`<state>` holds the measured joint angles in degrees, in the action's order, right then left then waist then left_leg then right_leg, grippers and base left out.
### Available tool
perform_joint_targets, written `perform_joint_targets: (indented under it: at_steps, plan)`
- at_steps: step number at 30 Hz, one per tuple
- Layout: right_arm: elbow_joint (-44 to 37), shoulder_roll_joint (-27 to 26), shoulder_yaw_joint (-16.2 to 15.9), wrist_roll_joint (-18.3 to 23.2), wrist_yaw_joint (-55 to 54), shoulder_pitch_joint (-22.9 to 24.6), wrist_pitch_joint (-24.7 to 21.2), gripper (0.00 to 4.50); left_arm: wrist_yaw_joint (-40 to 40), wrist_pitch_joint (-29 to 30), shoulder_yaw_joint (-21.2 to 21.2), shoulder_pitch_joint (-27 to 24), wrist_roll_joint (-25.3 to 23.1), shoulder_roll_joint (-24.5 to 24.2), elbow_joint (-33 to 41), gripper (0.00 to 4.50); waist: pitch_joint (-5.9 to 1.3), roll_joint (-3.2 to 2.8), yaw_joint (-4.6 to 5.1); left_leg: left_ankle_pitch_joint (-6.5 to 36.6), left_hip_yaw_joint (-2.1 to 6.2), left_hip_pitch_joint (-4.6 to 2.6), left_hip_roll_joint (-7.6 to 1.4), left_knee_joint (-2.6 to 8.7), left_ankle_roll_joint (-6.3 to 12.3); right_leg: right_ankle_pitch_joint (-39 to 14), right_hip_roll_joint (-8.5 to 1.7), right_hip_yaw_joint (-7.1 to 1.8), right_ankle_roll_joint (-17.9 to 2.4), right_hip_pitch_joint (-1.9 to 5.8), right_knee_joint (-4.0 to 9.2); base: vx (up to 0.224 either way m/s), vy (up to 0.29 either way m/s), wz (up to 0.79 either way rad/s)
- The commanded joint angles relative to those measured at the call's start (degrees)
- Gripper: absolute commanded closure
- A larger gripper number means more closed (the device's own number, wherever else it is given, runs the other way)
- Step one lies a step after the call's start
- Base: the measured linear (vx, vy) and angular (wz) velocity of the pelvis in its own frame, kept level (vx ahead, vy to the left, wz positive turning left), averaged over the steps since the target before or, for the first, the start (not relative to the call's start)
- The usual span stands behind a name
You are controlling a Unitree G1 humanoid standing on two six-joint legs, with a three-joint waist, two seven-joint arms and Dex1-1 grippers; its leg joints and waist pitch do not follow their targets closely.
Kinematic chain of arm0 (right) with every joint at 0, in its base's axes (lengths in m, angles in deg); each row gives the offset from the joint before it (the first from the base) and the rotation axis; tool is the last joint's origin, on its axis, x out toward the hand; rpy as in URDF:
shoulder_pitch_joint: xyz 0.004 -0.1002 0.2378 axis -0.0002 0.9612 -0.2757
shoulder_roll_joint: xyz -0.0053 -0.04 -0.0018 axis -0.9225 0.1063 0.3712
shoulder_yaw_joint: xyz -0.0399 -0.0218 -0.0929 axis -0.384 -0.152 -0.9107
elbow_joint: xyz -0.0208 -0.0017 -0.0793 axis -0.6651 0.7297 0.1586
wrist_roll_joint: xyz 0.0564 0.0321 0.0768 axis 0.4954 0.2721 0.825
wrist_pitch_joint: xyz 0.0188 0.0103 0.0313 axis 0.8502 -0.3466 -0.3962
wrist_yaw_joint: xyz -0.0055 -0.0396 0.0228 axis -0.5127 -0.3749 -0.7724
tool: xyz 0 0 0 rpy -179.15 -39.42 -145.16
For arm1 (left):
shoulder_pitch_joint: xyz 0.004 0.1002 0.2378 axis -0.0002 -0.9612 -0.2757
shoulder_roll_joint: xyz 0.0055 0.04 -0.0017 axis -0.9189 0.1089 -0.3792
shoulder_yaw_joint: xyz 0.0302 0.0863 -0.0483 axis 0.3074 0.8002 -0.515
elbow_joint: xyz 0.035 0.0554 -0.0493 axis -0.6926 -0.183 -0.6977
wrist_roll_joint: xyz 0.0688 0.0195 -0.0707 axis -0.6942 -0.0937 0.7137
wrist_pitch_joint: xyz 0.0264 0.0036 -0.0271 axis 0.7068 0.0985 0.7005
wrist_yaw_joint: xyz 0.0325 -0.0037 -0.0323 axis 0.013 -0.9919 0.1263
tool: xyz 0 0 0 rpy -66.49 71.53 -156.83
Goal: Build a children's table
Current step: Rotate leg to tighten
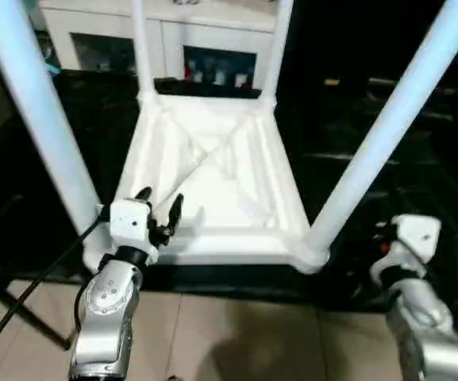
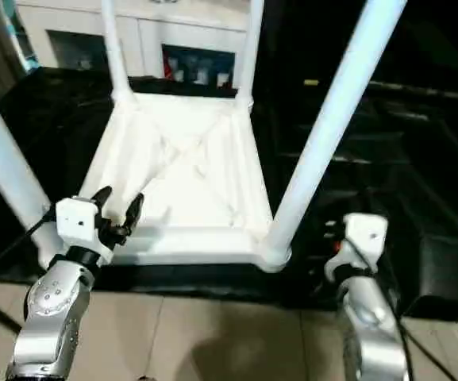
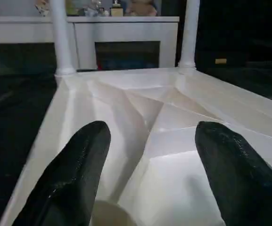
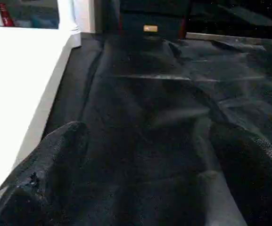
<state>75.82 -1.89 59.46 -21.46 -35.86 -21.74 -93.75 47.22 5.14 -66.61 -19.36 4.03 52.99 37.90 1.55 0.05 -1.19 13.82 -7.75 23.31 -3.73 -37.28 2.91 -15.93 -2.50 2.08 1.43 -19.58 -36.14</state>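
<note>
The children's table (image 1: 213, 182) lies upside down on a black cloth-covered surface (image 1: 387, 159), its ribbed white underside facing up and all four legs standing in the round corner sockets. The near left leg (image 1: 34, 111) and near right leg (image 1: 387, 127) rise steeply past the head camera on either side; the far left leg (image 1: 140, 48) and far right leg (image 1: 276, 48) stand at the back corners, in front of a white cabinet with glass doors (image 1: 213, 40) that runs along the rear. The tabletop's diagonal ribs cross near its middle. Pale floor tiles (image 1: 252, 333) show below the near edge of the black surface.

The left gripper (image 1: 159, 208) hovers over the near left part of the underside, just beside the base of the near left leg, with its two black fingers (image 3: 74, 179) spread apart and nothing between them; the wrist view looks along them across the ribbed panel toward the far legs. The right gripper (image 4: 145, 188) is over the black cloth to the right of the table, near the foot of the near right leg but apart from it, its fingers (image 4: 46, 174) standing wide with only cloth visible between them. A black cable (image 1: 30, 290) trails from the left wrist down toward the floor.
</note>
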Motion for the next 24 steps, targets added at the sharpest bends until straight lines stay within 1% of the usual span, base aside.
perform_joint_targets:
  at_steps: [1, 2, 3, 4, 5, 6, 7, 8, 9, 10, 11, 12, 13, 14, 15, 16, 17, 18, 19, 20, 21, 22, 23, 24]
  plan:
    - [0.51, 1.36, 1.85, 0.76, 0.31, -0.15, 0.48, 0.00, 0.58, -0.29, 0.90, -1.11, -0.52, 0.28, 0.87, 1.15, -2.16, 0.68, 0.04, -0.05, 3.96, -1.38, -7.51, 5.98, -3.97, 10.29, -10.02, -3.66, -4.68, 1.61, 4.21, -0.120, 0.001, -0.11]
    - [0.54, 3.14, 2.50, 1.11, 2.02, -0.02, 0.52, 0.00, 0.33, -2.95, 1.06, -3.16, -0.05, -0.16, 2.23, 1.15, -1.79, 1.76, -1.44, 5.85, 3.21, -1.33, -8.00, 4.91, -2.79, 4.55, -12.42, -4.13, -5.99, 2.02, 5.96, -0.118, -0.028, -0.16]
    - [0.57, 3.60, 2.63, 1.04, 2.34, 0.07, 0.56, 0.00, 0.26, -3.61, 1.07, -3.73, 0.18, -0.22, 2.61, 1.15, -1.31, 1.86, -1.36, 8.02, 3.33, -1.37, -8.43, 5.25, -1.98, -0.88, -12.13, -3.78, -7.21, 1.76, 6.30, -0.118, -0.028, -0.16]
    - [0.57, 3.78, 2.67, 1.01, 2.46, 0.11, 0.58, 0.00, 0.23, -3.85, 1.07, -3.94, 0.27, -0.25, 2.75, 1.15, -1.12, 1.30, -1.36, 10.16, 3.45, -1.43, -8.86, 6.04, -1.96, -6.18, -11.14, -3.11, -8.33, 1.63, 6.31, -0.101, -0.030, -0.10]
    - [0.35, 5.11, 2.68, 1.79, 4.80, 0.70, 0.57, 0.00, -1.84, -6.11, 1.06, -6.25, 2.36, -0.40, 3.82, 1.15, -0.54, 1.03, -0.40, 22.74, 3.99, -2.13, -9.94, 7.80, -4.41, -18.25, -8.52, -2.19, -9.62, 0.37, 6.22, -0.095, -0.029, -0.08]
    - [-0.15, 6.03, 2.29, 2.27, 6.78, 1.33, 0.77, 0.00, -4.66, -6.40, 1.24, -7.95, 4.85, -0.74, 4.78, 1.15, -0.47, 0.94, -0.31, 26.40, 4.21, -2.30, -10.13, 8.02, -5.69, -19.94, -8.59, -2.07, -9.81, 0.31, 6.27, -0.095, -0.029, -0.08]
    - [-0.88, 7.07, 1.62, 3.65, 10.01, 2.21, 0.38, 0.00, -7.42, -6.93, 1.48, -9.83, 6.94, -1.31, 5.68, 1.15, 0.04, 0.57, 0.21, 33.31, 4.38, -2.37, -10.06, 8.37, -8.48, -22.54, -8.60, -1.77, -9.05, 0.05, 6.68, -0.085, -0.015, -0.09]
    - [-2.35, 8.55, 0.27, 5.57, 14.76, 3.76, -0.50, 0.00, -11.51, -7.23, 1.88, -12.50, 9.95, -2.32, 6.79, 1.15, 0.26, 0.97, 0.49, 35.81, 4.53, -2.00, -9.96, 8.64, -9.35, -24.30, -8.70, -1.58, -8.25, 0.21, 6.87, -0.049, -0.001, -0.18]
    - [-3.72, 9.90, -0.98, 6.83, 18.64, 5.18, -1.12, 0.00, -14.77, -7.02, 2.33, -14.80, 12.06, -3.55, 7.71, 0.96, 0.36, 1.27, 0.57, 37.13, 4.75, -1.62, -9.78, 8.78, -9.81, -26.52, -9.03, -1.72, -7.11, 0.38, 7.07, -0.049, -0.001, -0.18]
    - [-4.32, 10.62, -1.65, 7.35, 20.49, 5.98, -1.34, 0.00, -16.47, -6.98, 2.59, -16.00, 12.93, -4.38, 8.13, 0.85, 0.39, 1.45, 0.58, 36.49, 4.74, -1.77, -9.74, 8.51, -9.67, -27.93, -9.48, -2.06, -6.96, -0.06, 7.40, 0.000, 0.000, 0.00]
    - [-5.22, 12.16, -3.21, 8.24, 23.97, 7.60, -1.68, 0.00, -18.62, -7.48, 2.71, -18.08, 13.70, -5.99, 8.67, 0.85, 0.23, 1.91, 0.65, 34.38, 4.64, -2.01, -9.85, 8.18, -8.98, -27.72, -9.84, -2.40, -7.18, -0.28, 7.64, 0.000, 0.000, 0.00]
    - [-5.33, 12.38, -3.44, 8.34, 24.44, 7.82, -1.71, 0.00, -18.83, -7.58, 2.69, -18.35, 13.74, -6.20, 8.73, 0.79, 0.26, 1.74, 0.58, 33.06, 4.63, -1.93, -9.95, 8.09, -8.47, -26.60, -9.95, -2.57, -7.58, -0.29, 7.51, 0.000, 0.000, 0.00]
    - [-5.78, 13.42, -4.57, 9.04, 26.72, 8.92, -1.97, 0.00, -19.42, -8.52, 2.38, -19.69, 13.85, -7.15, 8.88, 0.76, 0.50, 1.61, 0.71, 31.65, 4.57, -1.73, -10.13, 8.44, -8.00, -24.09, -9.56, -2.61, -7.94, -0.37, 7.28, 0.000, 0.000, 0.00]
    - [-5.95, 13.83, -5.17, 9.80, 28.20, 9.74, -2.30, 0.00, -19.01, -10.16, 1.56, -20.77, 13.75, -7.51, 8.76, 0.63, 0.42, 1.58, 0.79, 31.19, 4.60, -1.66, -10.13, 8.53, -8.03, -22.45, -9.37, -2.48, -8.23, -0.24, 7.03, 0.000, 0.000, 0.00]
    - [-7.24, 13.94, -6.42, 12.37, 31.12, 11.05, -3.73, 0.00, -16.20, -14.00, -1.46, -22.65, 13.31, -7.14, 8.02, 0.51, 0.29, 2.02, 0.87, 29.92, 4.52, -1.35, -10.28, 8.65, -7.43, -18.41, -9.12, -2.39, -8.84, 0.00, 6.66, 0.000, 0.000, 0.00]
    - [-8.22, 13.83, -7.02, 13.94, 32.52, 11.49, -4.67, 0.00, -14.03, -16.27, -3.42, -23.22, 13.30, -6.42, 7.69, 0.51, 0.32, 1.75, 0.68, 28.75, 4.49, -1.28, -10.36, 8.67, -6.64, -15.12, -9.23, -2.43, -9.71, 0.08, 6.35, 0.000, 0.000, 0.00]
    - [-8.40, 13.81, -7.15, 14.19, 32.74, 11.55, -4.83, 0.00, -13.72, -16.51, -3.77, -23.30, 13.46, -6.24, 7.68, 0.40, 0.11, 1.78, 0.73, 27.06, 4.50, -1.22, -10.47, 8.62, -6.09, -12.07, -9.28, -2.39, -10.43, 0.32, 6.08, 0.000, 0.000, 0.00]
    - [-9.65, 13.60, -8.43, 15.71, 34.25, 12.00, -5.65, 0.00, -10.57, -19.26, -6.60, -24.10, 13.38, -4.97, 7.36, 0.40, -0.01, 1.80, 0.71, 25.96, 4.49, -1.22, -10.39, 8.60, -5.74, -9.94, -9.07, -2.24, -10.70, 0.45, 5.84, 0.000, 0.000, 0.00]
    - [-9.94, 13.59, -8.87, 16.09, 34.90, 12.16, -5.79, 0.00, -9.79, -20.35, -7.59, -24.49, 13.26, -4.64, 7.24, 0.38, -0.04, 2.01, 0.69, 23.68, 4.33, -1.18, -10.52, 8.56, -4.68, -6.52, -9.07, -2.22, -10.94, 0.58, 5.71, 0.000, 0.000, 0.00]
    - [-10.22, 13.42, -9.86, 16.23, 35.53, 12.34, -5.97, 0.00, -8.84, -21.17, -8.91, -25.05, 13.60, -3.91, 6.87, 0.23, -0.07, 1.97, 0.59, 22.90, 4.35, -1.31, -10.47, 8.50, -4.35, -5.36, -9.00, -2.12, -11.09, 0.54, 5.64, 0.000, 0.000, 0.00]
    - [-10.31, 13.28, -10.89, 16.05, 36.14, 12.40, -6.01, 0.00, -8.02, -21.96, -10.01, -25.41, 13.58, -3.35, 6.39, 0.09, -0.01, 2.21, 0.44, 21.89, 4.05, -1.49, -10.55, 8.41, -3.62, -3.79, -9.06, -2.28, -11.33, 0.46, 5.63, 0.000, 0.000, 0.00]
    - [-10.24, 13.26, -11.84, 15.80, 36.74, 12.42, -5.92, 0.00, -8.84, -21.12, -9.99, -25.73, 15.05, -3.04, 6.36, 0.09, 0.01, 2.15, 0.37, 21.20, 3.93, -1.51, -10.56, 8.34, -3.27, -2.91, -9.05, -2.32, -11.55, 0.51, 5.50, 0.000, 0.000, 0.00]
    - [-10.17, 13.31, -12.54, 15.67, 37.26, 12.30, -5.96, 0.00, -9.45, -20.46, -9.79, -25.88, 16.30, -3.02, 6.29, 0.09, -0.10, 2.24, 0.07, 20.06, 3.84, -1.66, -10.50, 8.21, -3.08, -1.94, -9.12, -2.29, -11.95, 0.57, 5.29, 0.050, -0.006, -0.02]
    - [-9.65, 12.91, -13.06, 15.27, 37.21, 11.88, -5.58, 0.00, -9.34, -21.01, -9.53, -25.55, 16.01, -3.13, 6.26, 0.09, -0.07, 2.15, 0.00, 19.86, 3.78, -1.74, -10.48, 8.28, -3.00, -1.46, -8.93, -2.27, -11.99, 0.50, 5.33, 0.000, 0.000, 0.00]
